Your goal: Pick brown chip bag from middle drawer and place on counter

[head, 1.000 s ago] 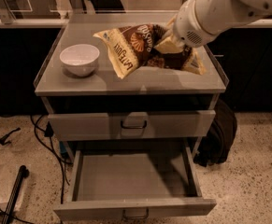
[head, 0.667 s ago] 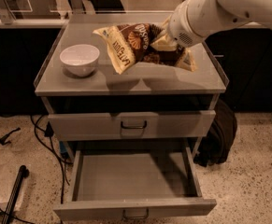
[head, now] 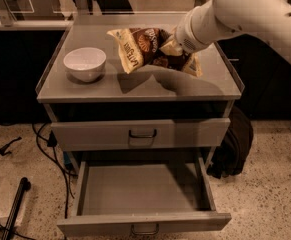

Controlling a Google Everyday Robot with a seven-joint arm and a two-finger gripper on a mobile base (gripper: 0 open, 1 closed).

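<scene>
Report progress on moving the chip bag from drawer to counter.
Done: the bag is out of the open drawer. In hand: the end effector is at the bag's right end, over the counter. The bag seems lifted, casting a shadow on the top to the right of the bowl. Left: set it down, let go and withdraw.

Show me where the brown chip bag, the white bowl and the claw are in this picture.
brown chip bag [head: 142, 46]: camera view, on its dark-brown middle.
white bowl [head: 85, 61]: camera view, on its inner hollow.
claw [head: 175, 45]: camera view, on its tip, against the bag's right part.
</scene>
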